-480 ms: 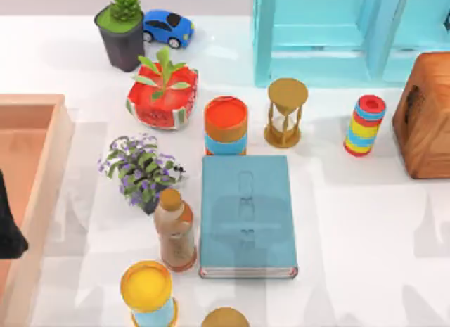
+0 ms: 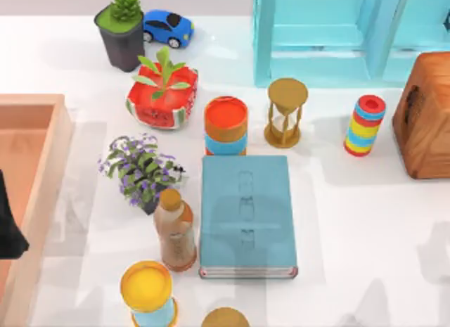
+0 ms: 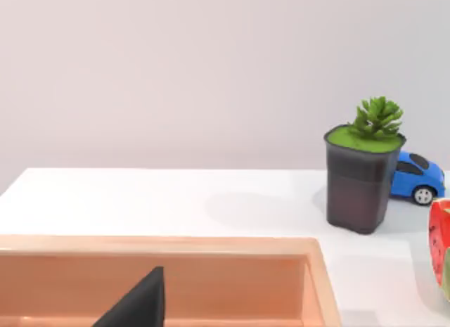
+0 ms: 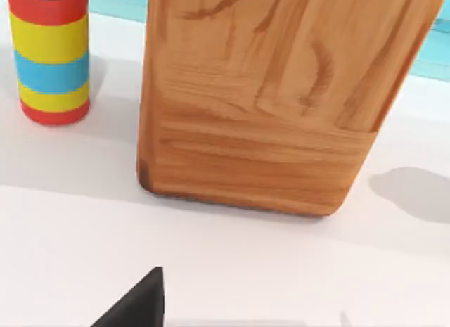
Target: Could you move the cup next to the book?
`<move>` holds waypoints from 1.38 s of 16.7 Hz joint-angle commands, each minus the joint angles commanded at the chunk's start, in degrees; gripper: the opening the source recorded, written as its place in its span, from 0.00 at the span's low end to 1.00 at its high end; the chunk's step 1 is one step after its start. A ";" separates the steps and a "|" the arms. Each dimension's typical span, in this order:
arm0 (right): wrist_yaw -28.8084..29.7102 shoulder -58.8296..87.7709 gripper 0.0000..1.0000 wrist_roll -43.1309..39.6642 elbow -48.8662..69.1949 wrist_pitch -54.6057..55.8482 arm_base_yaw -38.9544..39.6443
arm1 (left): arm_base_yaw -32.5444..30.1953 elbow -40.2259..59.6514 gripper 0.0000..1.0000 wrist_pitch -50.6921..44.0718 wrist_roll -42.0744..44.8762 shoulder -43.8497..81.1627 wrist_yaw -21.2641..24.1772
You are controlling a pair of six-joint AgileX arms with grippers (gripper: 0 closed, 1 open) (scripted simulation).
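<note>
Left end effector [image 2: 10, 225] hangs over the peach wooden tray [image 2: 42, 165] at the tabletop's left; apart or together, I cannot tell. Mid-tabletop, the dusty blue-teal hardcover book [image 2: 247, 216] lies flat just beside a brown bottle [image 2: 175, 231]. Right end effector [image 4: 137, 302] faces the wooden block [image 4: 274, 95]; its state cannot be told either.

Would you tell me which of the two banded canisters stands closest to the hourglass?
The orange-topped canister, standing just left of the hourglass behind the book; the yellow-topped canister sits at the front edge.

Arm shadows on the table [image 2: 365, 221] shifted toward its right, objects unmoved
</note>
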 joint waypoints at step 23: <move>0.96 54.02 1.00 -80.89 49.97 -63.72 -2.80 | 0.00 0.00 1.00 0.00 0.00 0.00 0.00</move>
